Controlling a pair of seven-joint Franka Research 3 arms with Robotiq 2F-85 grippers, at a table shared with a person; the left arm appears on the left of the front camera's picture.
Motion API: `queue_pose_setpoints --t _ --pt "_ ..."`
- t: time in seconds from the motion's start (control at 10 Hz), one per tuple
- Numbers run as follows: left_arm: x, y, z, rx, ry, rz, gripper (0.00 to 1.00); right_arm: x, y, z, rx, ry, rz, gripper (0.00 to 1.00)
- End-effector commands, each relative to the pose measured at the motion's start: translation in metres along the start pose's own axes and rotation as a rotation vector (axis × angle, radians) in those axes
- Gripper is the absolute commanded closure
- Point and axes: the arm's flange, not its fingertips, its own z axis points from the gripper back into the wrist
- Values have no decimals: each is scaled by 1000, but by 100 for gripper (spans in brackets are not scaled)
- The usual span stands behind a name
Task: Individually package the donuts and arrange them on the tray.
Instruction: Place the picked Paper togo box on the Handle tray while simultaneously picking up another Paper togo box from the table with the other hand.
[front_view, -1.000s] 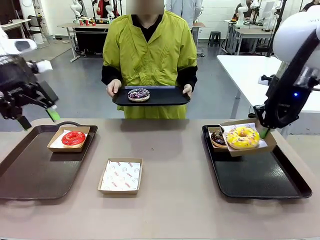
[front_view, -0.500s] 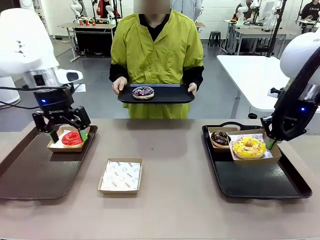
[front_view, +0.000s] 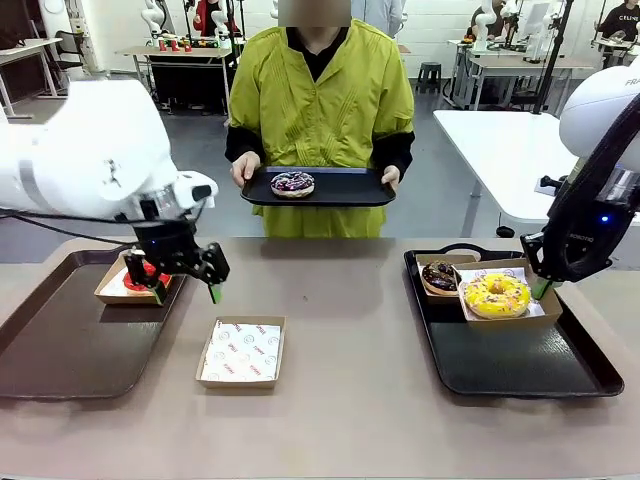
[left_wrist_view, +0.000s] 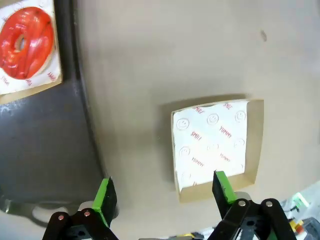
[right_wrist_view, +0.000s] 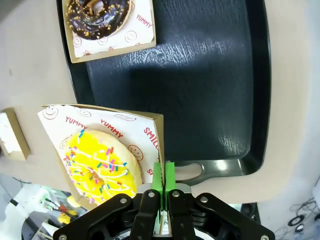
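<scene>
Left gripper (front_view: 187, 290) swung right off red donut (left_wrist_view: 26, 35); hovers wide open, empty, just beyond empty box (front_view: 241, 350). Right gripper (front_view: 540, 290) pinched shut on carton (right_wrist_view: 150, 131) under yellow donut (front_view: 496, 293) at right tray (front_view: 520, 375) edge. Released there, carton may catch rim, tip. Chocolate donut (front_view: 437, 277) boxed beside. Purple donut (front_view: 292, 183) far, on person's tray (front_view: 340, 187).

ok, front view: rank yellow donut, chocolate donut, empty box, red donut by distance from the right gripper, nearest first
From the right gripper:
1. yellow donut, in the paper box it pinches, at the right tray.
2. chocolate donut, next box leftward, same tray.
3. empty box, mid-table.
4. red donut, far left, on the left tray.
</scene>
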Motion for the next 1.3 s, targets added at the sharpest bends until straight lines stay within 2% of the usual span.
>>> queue_pose_setpoints --t 0.0,0.2,0.7,0.8,1.2 --pt "-5 -15 -26 63 -35 36 0 0 1 2 2 3 8 98" --pt "-3 -8 -15 17 -10 4 0 0 1 2 2 3 8 98" --pt "-3 -8 -15 17 -10 4 0 0 0 0 0 0 0 98" --pt "-2 -8 -20 17 -18 19 0 5 8 -4 -40 2 7 98" --pt "-17 -24 -40 121 -88 118 0 0 -6 -26 -89 -15 22 98"
